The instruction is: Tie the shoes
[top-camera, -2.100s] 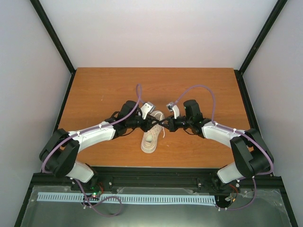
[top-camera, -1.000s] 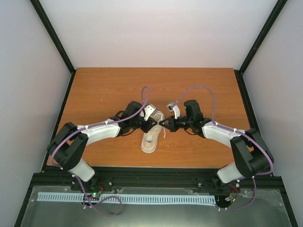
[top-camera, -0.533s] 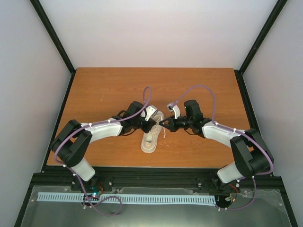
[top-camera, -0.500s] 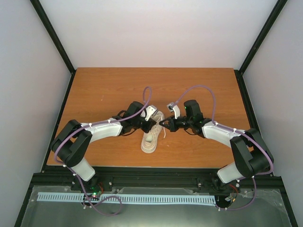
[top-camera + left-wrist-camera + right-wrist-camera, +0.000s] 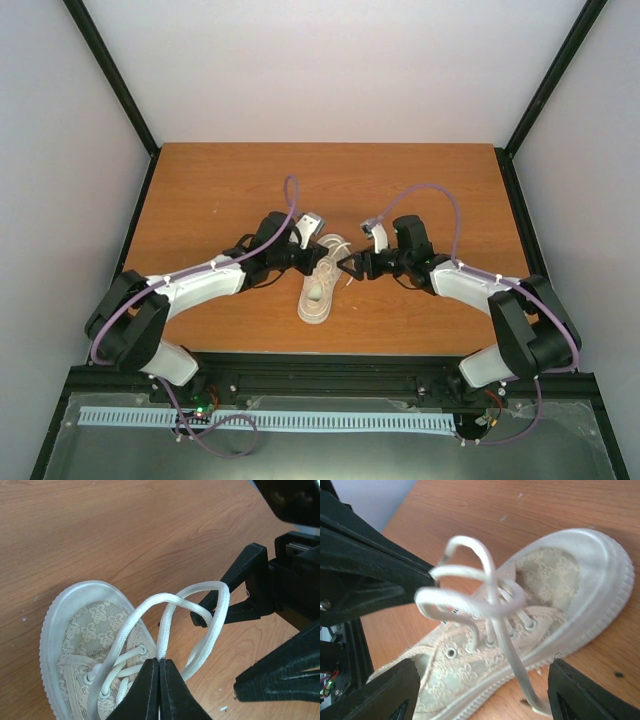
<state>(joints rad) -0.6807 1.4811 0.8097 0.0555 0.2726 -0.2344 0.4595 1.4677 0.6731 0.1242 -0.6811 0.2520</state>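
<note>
The wooden table (image 5: 200,190) fills the middle of the top view. The cream sneaker (image 5: 315,300) lies just below its centre, between the two arms. The left gripper (image 5: 159,672), at the bottom of its wrist view, is pinched tight on the pale laces (image 5: 170,612), whose loops rise above the eyelets. The right gripper (image 5: 347,267) stands wide beside the loops, gripping nothing.

Lacy cloth sneaker (image 5: 95,630), woven round laces (image 5: 218,605), smooth wood-grain table (image 5: 125,530), matt black jaws

One sneaker (image 5: 316,296), two claws (image 5: 320,262) (image 5: 343,268), and one table (image 5: 220,190).
</note>
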